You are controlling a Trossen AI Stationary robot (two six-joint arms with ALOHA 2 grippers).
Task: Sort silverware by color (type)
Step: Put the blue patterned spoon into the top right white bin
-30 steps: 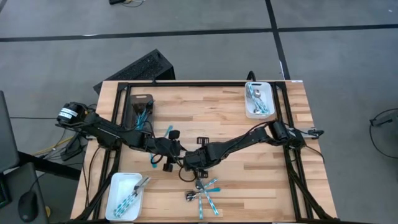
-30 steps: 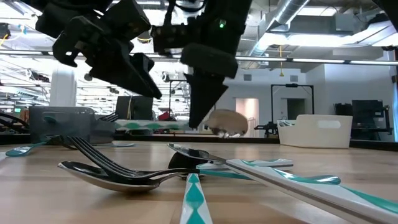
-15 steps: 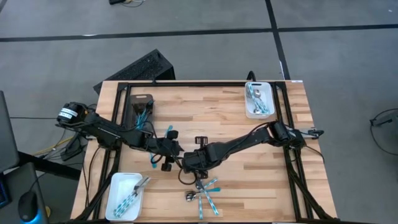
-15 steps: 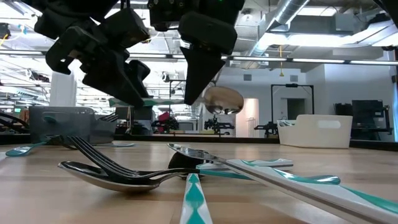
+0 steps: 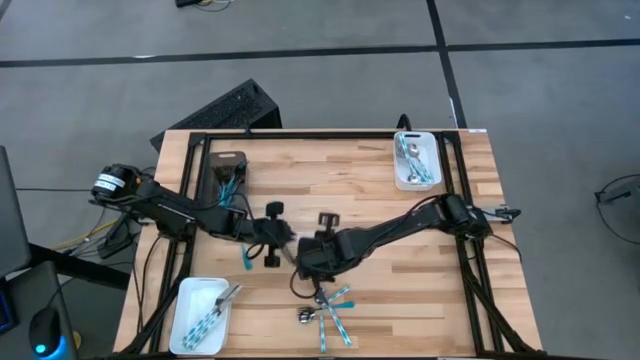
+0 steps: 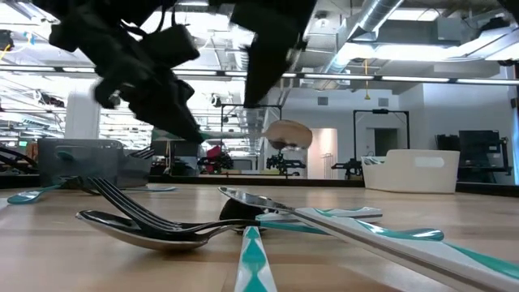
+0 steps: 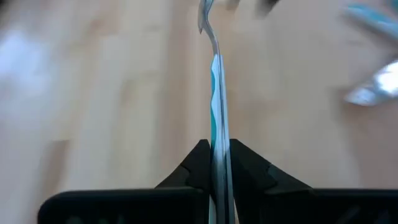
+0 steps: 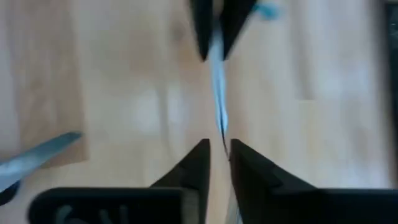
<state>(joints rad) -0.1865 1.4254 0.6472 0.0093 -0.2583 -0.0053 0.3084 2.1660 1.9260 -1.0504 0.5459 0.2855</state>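
Observation:
A spoon (image 6: 284,134) with a teal handle hangs in the air over the table's middle, between my two grippers. My left gripper (image 7: 216,149) is shut on its handle, coming from the table's left. My right gripper (image 8: 219,152) stands just above the spoon's head, its fingers a little apart and off the spoon. More silverware (image 5: 325,312) lies in a loose pile near the table's front edge, seen close up in the low view (image 6: 162,223). My left gripper pinches the spoon's teal handle (image 7: 216,127) between its two fingers, toward the handle's free end. The fingers slant down from the table's left and lie along the spoon. The spoon sticks out ahead of them, about level and clear of the table.
A white tray (image 5: 200,315) with silverware sits at the front left, another white tray (image 5: 415,160) at the far right, and a dark grey tray (image 5: 222,175) at the far left. One teal-handled piece (image 5: 247,258) lies on the wood below my left gripper.
My left gripper has shut on the spoon's handle. My right gripper has opened, let go of the spoon's head and risen away from it. The spoon stays in the air, about level, now held by the left gripper alone.

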